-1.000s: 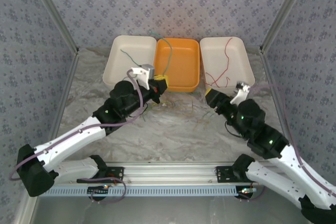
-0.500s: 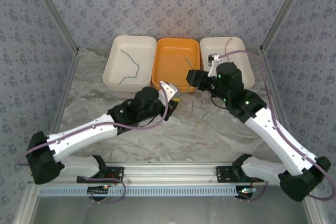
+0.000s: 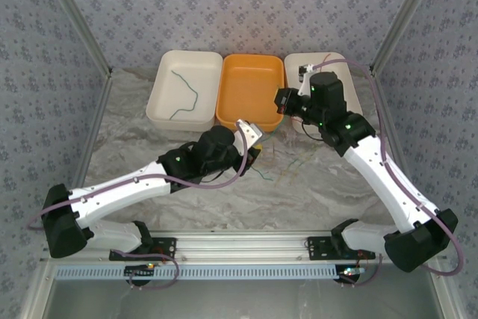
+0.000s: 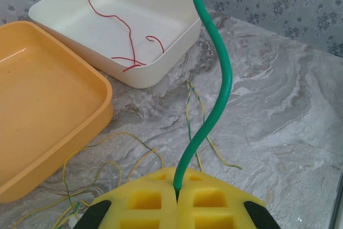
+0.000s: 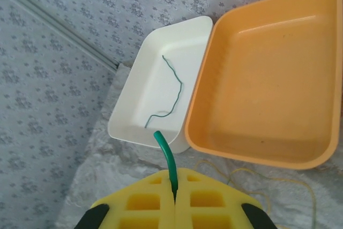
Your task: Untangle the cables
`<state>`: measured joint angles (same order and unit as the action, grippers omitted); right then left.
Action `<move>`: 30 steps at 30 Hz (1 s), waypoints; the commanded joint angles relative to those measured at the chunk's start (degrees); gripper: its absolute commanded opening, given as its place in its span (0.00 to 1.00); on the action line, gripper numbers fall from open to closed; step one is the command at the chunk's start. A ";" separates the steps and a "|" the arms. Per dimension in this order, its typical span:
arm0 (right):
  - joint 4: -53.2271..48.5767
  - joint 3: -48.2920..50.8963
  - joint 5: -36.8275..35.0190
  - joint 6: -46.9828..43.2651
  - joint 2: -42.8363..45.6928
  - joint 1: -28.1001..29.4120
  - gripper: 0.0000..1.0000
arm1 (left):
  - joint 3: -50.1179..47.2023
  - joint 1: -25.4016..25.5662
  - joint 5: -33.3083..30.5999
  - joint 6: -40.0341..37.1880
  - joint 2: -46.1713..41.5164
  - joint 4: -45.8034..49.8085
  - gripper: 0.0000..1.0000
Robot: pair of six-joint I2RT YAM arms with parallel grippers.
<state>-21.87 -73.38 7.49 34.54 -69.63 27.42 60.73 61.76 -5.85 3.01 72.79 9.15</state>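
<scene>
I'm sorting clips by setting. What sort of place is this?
Most likely a robot test booth in a lab, not a home: patterned backdrop walls enclose a marble-look tabletop, and a left arm and right arm are bolted to a metal rail at its near edge.

Bare tabletop (image 3: 134, 140) left of cables (image 3: 261, 175)

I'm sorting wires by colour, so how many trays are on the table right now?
3. The left white tray holds a green wire, the orange tray sits between, and the right white tray holds red wire. None seem hidden.
</scene>
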 commanded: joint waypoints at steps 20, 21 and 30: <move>6.96 -3.93 2.70 7.23 5.25 -5.80 0.57 | 7.76 -1.57 -9.16 1.98 1.26 8.17 0.00; 5.92 -4.02 1.19 5.79 6.26 -4.94 0.63 | 8.07 -3.50 -9.10 2.74 0.90 8.69 0.00; 2.23 6.69 -4.72 1.96 17.41 1.37 0.74 | 14.96 -31.63 1.52 10.07 1.76 13.11 0.00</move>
<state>-17.65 -72.01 5.93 38.94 -54.96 26.37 71.75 36.97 -9.98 9.37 73.84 20.40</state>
